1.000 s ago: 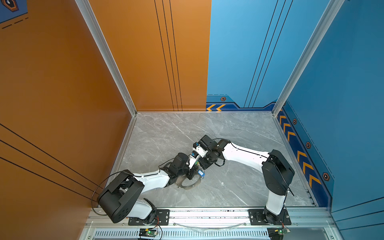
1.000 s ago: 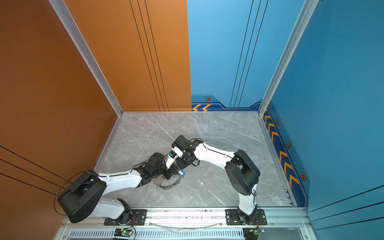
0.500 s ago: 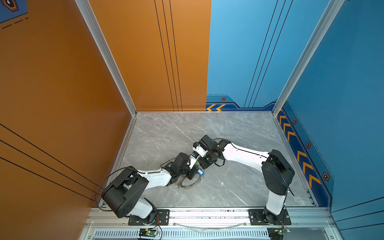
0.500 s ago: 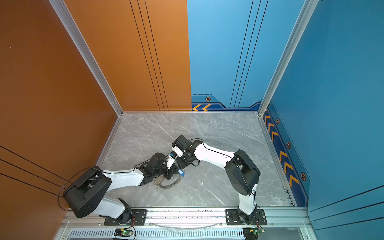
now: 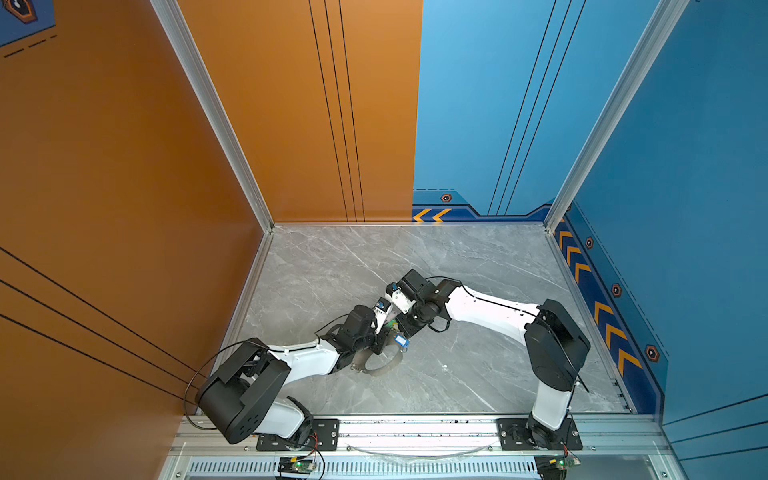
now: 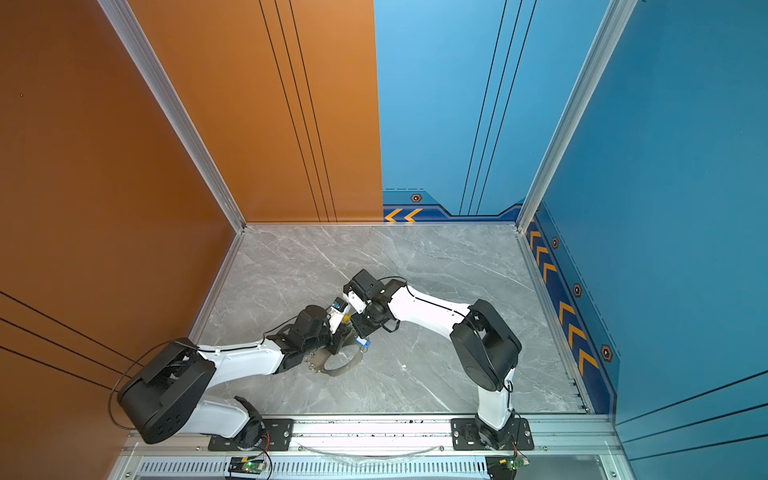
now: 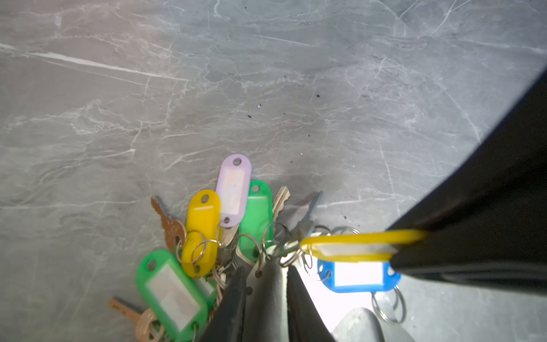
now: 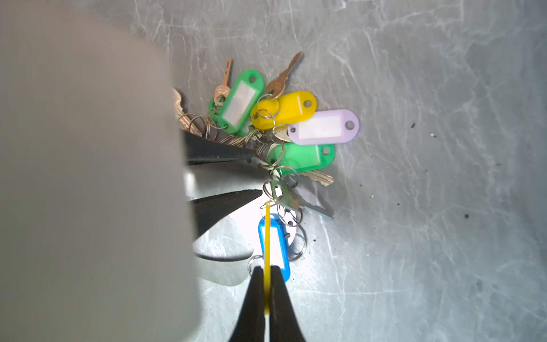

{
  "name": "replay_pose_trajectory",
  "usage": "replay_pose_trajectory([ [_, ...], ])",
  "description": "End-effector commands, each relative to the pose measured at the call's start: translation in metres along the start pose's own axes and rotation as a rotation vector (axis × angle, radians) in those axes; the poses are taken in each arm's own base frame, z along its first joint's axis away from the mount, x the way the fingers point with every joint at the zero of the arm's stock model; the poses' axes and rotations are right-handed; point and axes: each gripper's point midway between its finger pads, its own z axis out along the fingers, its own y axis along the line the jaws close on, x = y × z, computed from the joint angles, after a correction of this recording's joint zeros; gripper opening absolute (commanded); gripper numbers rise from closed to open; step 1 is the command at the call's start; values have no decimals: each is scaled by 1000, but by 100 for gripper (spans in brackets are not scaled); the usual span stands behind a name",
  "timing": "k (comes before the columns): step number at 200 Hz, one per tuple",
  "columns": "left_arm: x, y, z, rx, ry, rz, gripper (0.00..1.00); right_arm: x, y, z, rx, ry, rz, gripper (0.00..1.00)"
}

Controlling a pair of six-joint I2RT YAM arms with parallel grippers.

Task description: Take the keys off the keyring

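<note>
- My right pincer (image 8: 267,270) is pinched tight on a yellow tag (image 7: 355,247), thin glossy plastic, seen edge-on
- My left pincer (image 7: 266,271) is part open over the keyring (image 7: 266,305), a flat dull-grey metal band down on the slab
- The keys (image 8: 281,81), brassy and toothed, fan out on small wire rings with oblong green, yellow and lilac tags
- A blue tag (image 8: 279,245) sits just beside mine
- Against a second ago, both arms and the keyring sit almost unchanged
- Grey veined marble slab (image 5: 457,270), flecked with dark grit
- Orange wall (image 5: 124,166) on the left, blue wall (image 5: 685,166) on the right
</note>
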Motion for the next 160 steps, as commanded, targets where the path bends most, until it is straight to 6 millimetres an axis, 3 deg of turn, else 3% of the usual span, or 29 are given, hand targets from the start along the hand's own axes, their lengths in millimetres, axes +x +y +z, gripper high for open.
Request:
replay_pose_trajectory([
  [1, -10, 3, -2, -7, -40, -10, 24, 2, 7, -10, -24, -10, -7, 2],
  [69, -10, -21, 8, 108, -20, 36, 22, 2, 6, -9, -26, -7, 0, 2],
  [160, -13, -18, 20, 99, -11, 39, 20, 1, 8, -11, -37, -11, 5, 2],
])
